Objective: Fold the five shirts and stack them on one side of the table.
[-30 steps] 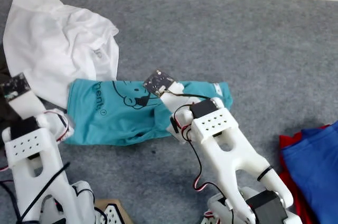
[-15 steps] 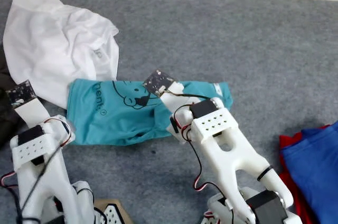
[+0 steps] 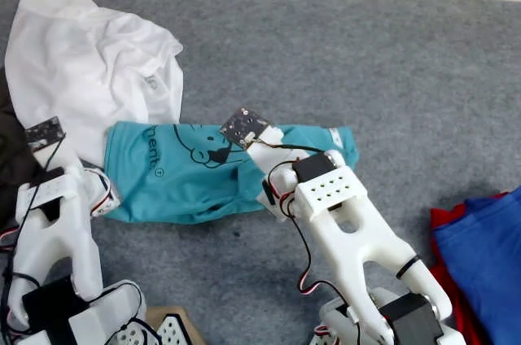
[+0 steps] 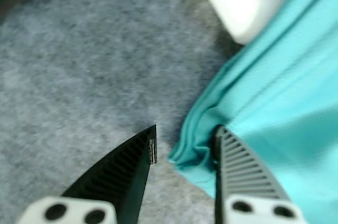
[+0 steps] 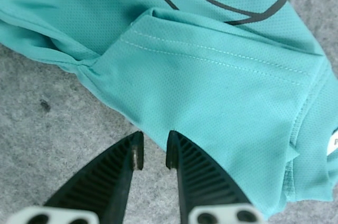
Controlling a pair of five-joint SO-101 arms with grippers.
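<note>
A teal shirt [image 3: 187, 170] lies partly folded in the middle of the grey table. My left gripper [image 4: 185, 147] is open at the shirt's near left corner [image 3: 114, 207]. A bunched teal edge [image 4: 198, 145] lies between its fingers. My right gripper [image 5: 154, 150] is open narrowly just above the shirt's near hem [image 5: 211, 108], low over the table. In the high view the right arm's wrist [image 3: 326, 186] covers that spot. A crumpled white shirt [image 3: 89, 60] lies at the far left and overlaps the teal one.
A blue shirt [image 3: 488, 255] lies on a red one [image 3: 444, 268] at the right edge. Dark cloth [image 3: 10, 170] shows at the left edge. Bare grey felt [image 3: 366, 60] spreads across the far right half.
The left arm has swung right and lowered its gripper onto the teal shirt's near left corner. The right arm and the shirts have not moved.
</note>
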